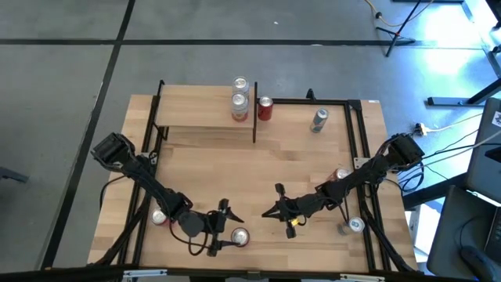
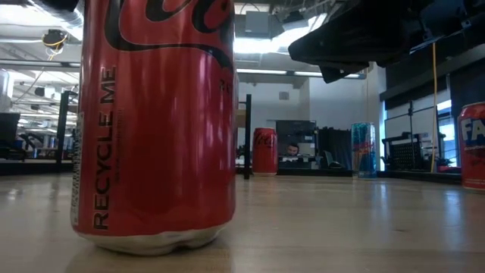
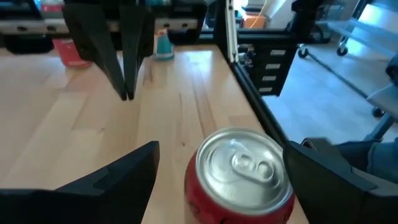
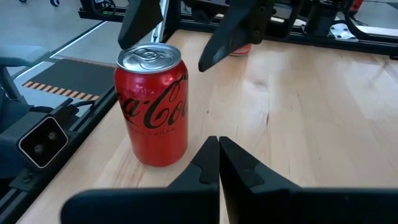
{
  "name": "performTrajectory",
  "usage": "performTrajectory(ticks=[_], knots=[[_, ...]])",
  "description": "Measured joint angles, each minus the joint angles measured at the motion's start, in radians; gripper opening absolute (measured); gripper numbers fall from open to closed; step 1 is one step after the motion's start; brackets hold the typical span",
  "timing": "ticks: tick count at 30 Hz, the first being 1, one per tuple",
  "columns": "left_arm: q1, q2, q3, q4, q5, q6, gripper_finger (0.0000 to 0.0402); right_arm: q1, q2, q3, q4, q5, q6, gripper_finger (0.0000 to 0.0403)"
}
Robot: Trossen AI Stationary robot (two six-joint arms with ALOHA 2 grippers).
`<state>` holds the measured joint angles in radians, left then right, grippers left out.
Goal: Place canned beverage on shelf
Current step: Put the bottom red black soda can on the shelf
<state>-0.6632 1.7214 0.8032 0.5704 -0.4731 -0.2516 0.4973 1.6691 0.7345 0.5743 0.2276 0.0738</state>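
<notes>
The left end effector [image 1: 225, 229] is spread wide, with one finger on each side of the red can [image 1: 239, 236] at the front of the counter [image 1: 203, 172]. The can stands upright between the fingers [image 3: 118, 177], and they do not look like they touch it yet.

What could go wrong? If one finger reaches the can first, I think it could push the can sideways or tip it over, because a can is smooth and round and slides easily. If the fingers close too near the top, the can might slip out when it goes up.

The right end effector [image 1: 275, 210] has its fingers pressed together. It hangs near the middle front of the counter, just beside the can, with its tips pointing that way. The two arms are close, so they might bump.

The shelf [image 1: 205, 114] is far away at the back left, and two cans [image 1: 239, 100] already stand on it, so there is less room there.
</notes>
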Motion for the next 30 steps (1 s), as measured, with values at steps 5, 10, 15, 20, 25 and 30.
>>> performTrajectory(ticks=[5,10,15,20,25,30], knots=[[0.0,-0.005,0.0,0.027,0.045,0.001,0.0329,0.0,0.0,0.0,0.0,0.0,0.0,0.0001],[0.0,-0.005,0.0,0.044,0.146,0.026,0.0334,0.0,0.0,0.0,-0.001,0.0,0.0,0.0001],[0.005,-0.006,0.0,0.044,0.171,0.026,0.0356,0.0,0.0,0.0,-0.001,0.0,0.0,0.0001],[0.02,-0.006,0.0,0.044,0.172,0.026,0.0387,0.0,0.0,0.0,-0.001,0.0,0.0,0.0001],[0.028,-0.006,0.0,0.042,0.17,0.025,0.0397,0.0,0.0,0.0,-0.001,0.0,0.0,0.0001],[0.028,-0.007,0.0,0.007,0.147,0.025,0.0398,0.0,0.0,0.0,-0.001,0.0,0.0,0.0001]])
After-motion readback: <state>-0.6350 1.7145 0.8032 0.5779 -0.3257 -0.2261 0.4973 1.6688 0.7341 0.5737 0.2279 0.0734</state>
